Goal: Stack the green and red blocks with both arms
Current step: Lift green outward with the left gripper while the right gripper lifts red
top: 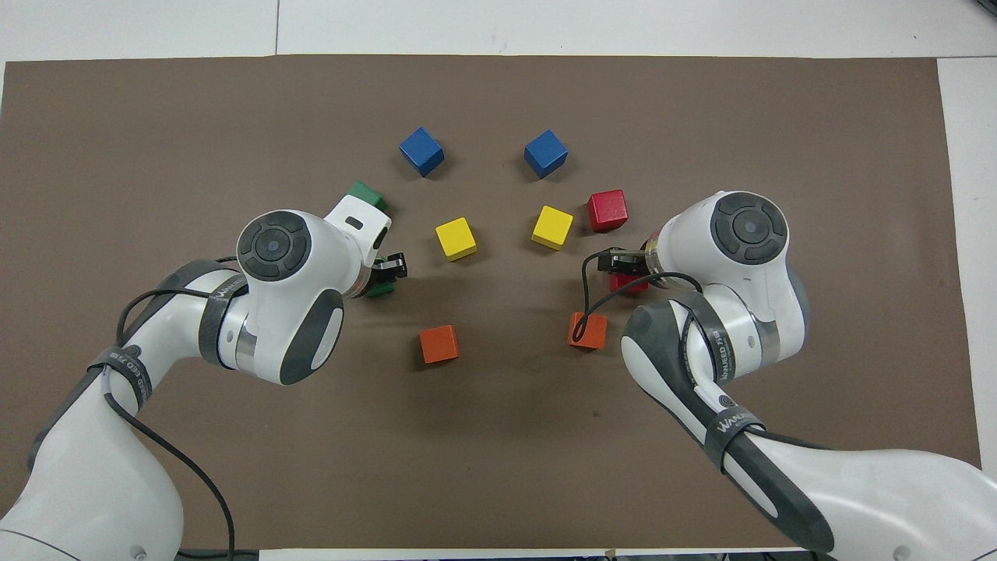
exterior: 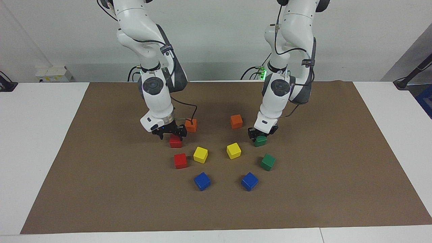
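Now, red blocks: one red block (exterior: 175, 141) lies on the brown mat directly under the right claw (exterior: 172, 134); the other red block (exterior: 180, 161) sits just farther from the robots, beside a yellow cube (exterior: 200, 155).
Green blocks: one green block (exterior: 260, 140) sits at the left claw (exterior: 259, 134); the other green block (exterior: 268, 162) lies farther from the robots, apart from it.
Right claw: just above its red block, fingers open; they are not yet clamped.
Left claw: low on its green block; grip state I cannot tell.
Step in hand: probably the pick-up, both arms at once.
Next move: likely a firm clamp by the right claw, a lift, then carrying each block over its same-coloured partner.
Bench: orange and blue cubes lie around, not involved.
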`<move>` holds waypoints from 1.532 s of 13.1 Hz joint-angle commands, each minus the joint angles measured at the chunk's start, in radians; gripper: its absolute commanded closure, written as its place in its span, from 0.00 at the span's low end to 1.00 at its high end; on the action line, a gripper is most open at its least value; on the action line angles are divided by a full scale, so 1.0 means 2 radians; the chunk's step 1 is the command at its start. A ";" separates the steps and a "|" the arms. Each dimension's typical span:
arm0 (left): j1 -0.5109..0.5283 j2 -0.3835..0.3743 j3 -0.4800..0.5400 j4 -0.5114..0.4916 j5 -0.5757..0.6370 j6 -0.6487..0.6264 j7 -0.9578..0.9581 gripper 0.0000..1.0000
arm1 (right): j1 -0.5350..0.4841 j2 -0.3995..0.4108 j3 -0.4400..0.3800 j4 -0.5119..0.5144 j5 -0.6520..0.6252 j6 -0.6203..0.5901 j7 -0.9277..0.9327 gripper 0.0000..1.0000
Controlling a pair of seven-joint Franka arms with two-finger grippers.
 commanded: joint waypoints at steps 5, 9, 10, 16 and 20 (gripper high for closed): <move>0.128 -0.081 0.002 0.047 0.001 -0.143 0.176 1.00 | 0.004 0.020 0.000 -0.004 0.000 0.031 0.014 0.03; 0.237 -0.099 0.002 0.036 0.001 -0.160 0.326 1.00 | 0.005 0.020 0.000 0.000 0.000 0.018 0.007 1.00; 0.260 -0.103 0.002 0.029 0.001 -0.154 0.350 1.00 | 0.003 0.015 -0.001 0.010 0.000 -0.006 0.000 1.00; 0.318 -0.101 0.002 -0.068 0.000 -0.008 0.422 1.00 | -0.148 -0.003 -0.003 0.075 -0.001 -0.096 -0.276 1.00; 0.322 -0.090 0.002 -0.079 0.000 0.018 0.457 1.00 | -0.191 0.002 -0.004 0.055 -0.001 -0.064 -0.306 1.00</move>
